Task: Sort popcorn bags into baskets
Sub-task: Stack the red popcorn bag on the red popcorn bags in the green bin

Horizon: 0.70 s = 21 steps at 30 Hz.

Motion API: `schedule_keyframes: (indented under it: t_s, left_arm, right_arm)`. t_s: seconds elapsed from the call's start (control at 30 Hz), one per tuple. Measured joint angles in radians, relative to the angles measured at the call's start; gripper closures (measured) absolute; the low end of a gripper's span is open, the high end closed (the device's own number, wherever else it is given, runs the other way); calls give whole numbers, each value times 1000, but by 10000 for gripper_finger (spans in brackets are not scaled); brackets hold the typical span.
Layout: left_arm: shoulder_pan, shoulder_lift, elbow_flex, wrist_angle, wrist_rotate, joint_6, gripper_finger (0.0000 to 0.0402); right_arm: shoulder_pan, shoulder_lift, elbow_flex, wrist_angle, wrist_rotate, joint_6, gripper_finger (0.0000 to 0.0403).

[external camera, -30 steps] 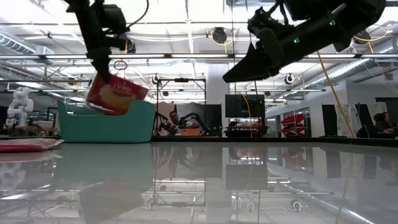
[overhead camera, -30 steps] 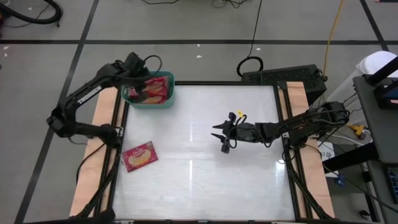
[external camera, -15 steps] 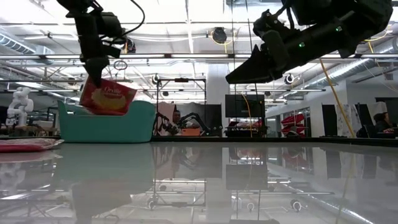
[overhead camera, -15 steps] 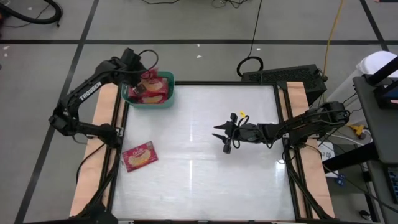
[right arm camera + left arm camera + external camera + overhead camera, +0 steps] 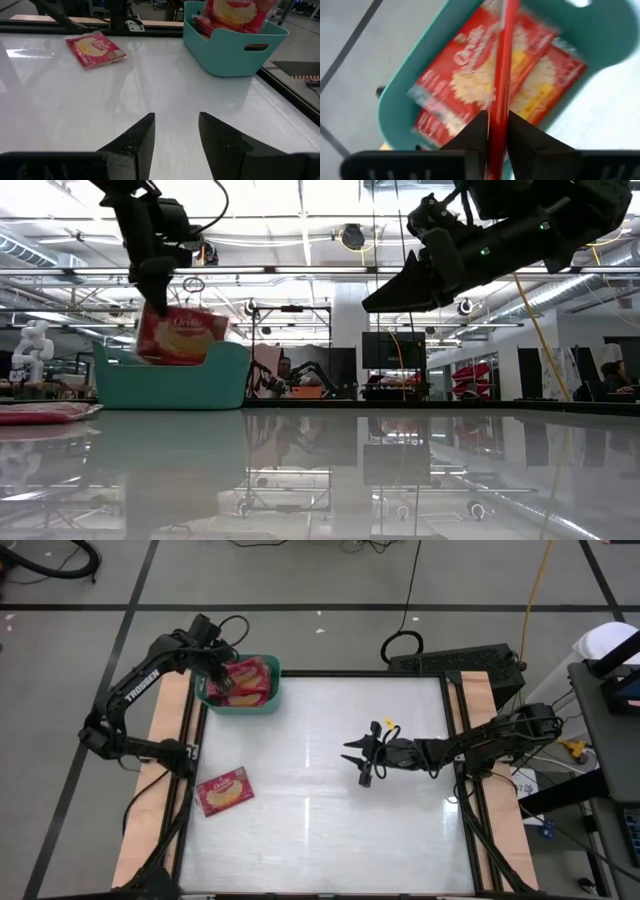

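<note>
A teal basket (image 5: 240, 706) stands at the table's far left corner with red popcorn bags (image 5: 465, 80) lying flat inside. Above it my left gripper (image 5: 152, 298) is shut on another popcorn bag (image 5: 182, 336), which hangs into the basket. One more bag (image 5: 224, 791) lies flat on the table near the left edge. My right gripper (image 5: 365, 762) hovers open above the table's middle right, with nothing between its fingers (image 5: 145, 135). My left gripper pinches the bag's upper edge (image 5: 160, 310) between its two fingers, coming from above and pointing steeply down. In the wrist view the bag (image 5: 498, 120) runs edge-on between the fingers. It hangs upright below them, its lower part behind the basket's rim (image 5: 170, 352).
Wooden rails run along the table's left (image 5: 150, 800) and right (image 5: 495, 800) sides. The bare white tabletop (image 5: 320, 830) stretches between the loose bag and my right arm.
My left gripper has shifted a little toward the table's left edge over the basket and rolled. The held bag has swung from a tilt to nearly upright and stays hanging in the basket. My right arm has kept still.
</note>
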<state>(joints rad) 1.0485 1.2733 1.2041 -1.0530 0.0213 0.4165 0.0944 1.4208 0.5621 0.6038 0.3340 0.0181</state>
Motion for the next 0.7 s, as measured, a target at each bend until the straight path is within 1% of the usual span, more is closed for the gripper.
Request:
schedule_keyframes:
  t_s: [0.17,0.23,0.3,0.43,0.5,0.57,0.67,0.7]
  left_arm:
    - [90,28,0,8,-43,-43,310]
    - [113,42,0,23,-37,-52,302]
    - [115,51,0,51,-45,-61,295]
    - [88,69,0,105,-136,-107,287]
    - [72,68,0,114,-148,-135,287]
    - [42,66,0,114,-119,-156,287]
    - [-30,66,-6,82,-15,-174,287]
    - [-62,64,-17,77,5,-179,287]
  right_arm:
    - [0,0,0,17,-6,-3,259]
    - [-1,0,0,19,-27,-4,259]
    - [-1,0,0,22,-45,-4,259]
    - [-1,0,0,22,-52,-4,259]
    - [-1,0,0,22,-52,-3,259]
    - [-1,0,0,21,-52,-4,259]
    - [-1,0,0,21,-52,-4,259]
    - [-1,0,0,21,-52,-3,259]
